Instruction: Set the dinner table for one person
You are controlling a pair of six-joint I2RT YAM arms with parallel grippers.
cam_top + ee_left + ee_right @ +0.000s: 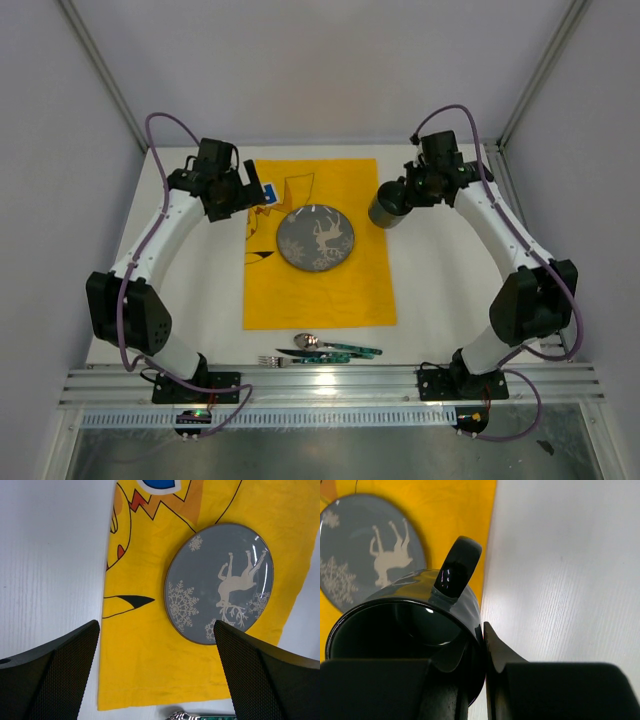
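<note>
Laid so far on the white dinner table (440, 290): yellow placemat (320, 295) bearing the reindeer plate (315, 238). Left to do: dark mug (388, 207), pinched by its wall in the right gripper (475, 650) beside the placemat's far-right corner; teal-handled cutlery (322, 350) bunched at the near edge. Spread wide, empty: left gripper (156, 630) over the placemat's left border, tabletop beneath both.

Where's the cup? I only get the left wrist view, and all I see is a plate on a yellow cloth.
Observer: The right tool holds a dark mug at the cloth's right edge.
Operator: Is it holding the handle?
Observer: No. It pinches the mug's wall, one finger inside; the handle is free.
Operator: What's the shiny thing at the bottom of my picture?
Observer: Cutlery, lying on the table just past the cloth's near edge.
</note>
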